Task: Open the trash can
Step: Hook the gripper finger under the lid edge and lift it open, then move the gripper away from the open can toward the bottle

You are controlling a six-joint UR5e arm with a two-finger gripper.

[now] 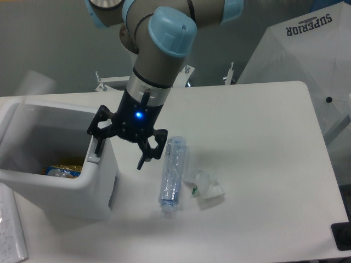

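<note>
Black and spread apart, the gripper (120, 149) has its fingers released and grasps nothing; one finger (98, 144) touches the grey tab on the right rim of the trash can (60, 183). This big white bin stands at the left side of the white table (263, 164), and its inside is visible, with yellow packaging on the bottom. Its lid shows only as a pale blur at the back. Just right of the gripper a clear plastic bottle (173, 173) lies flat, with a crumpled wrapper (205, 186) beside it. A white umbrella (307, 60) stands behind the table, partly cut off.
</note>
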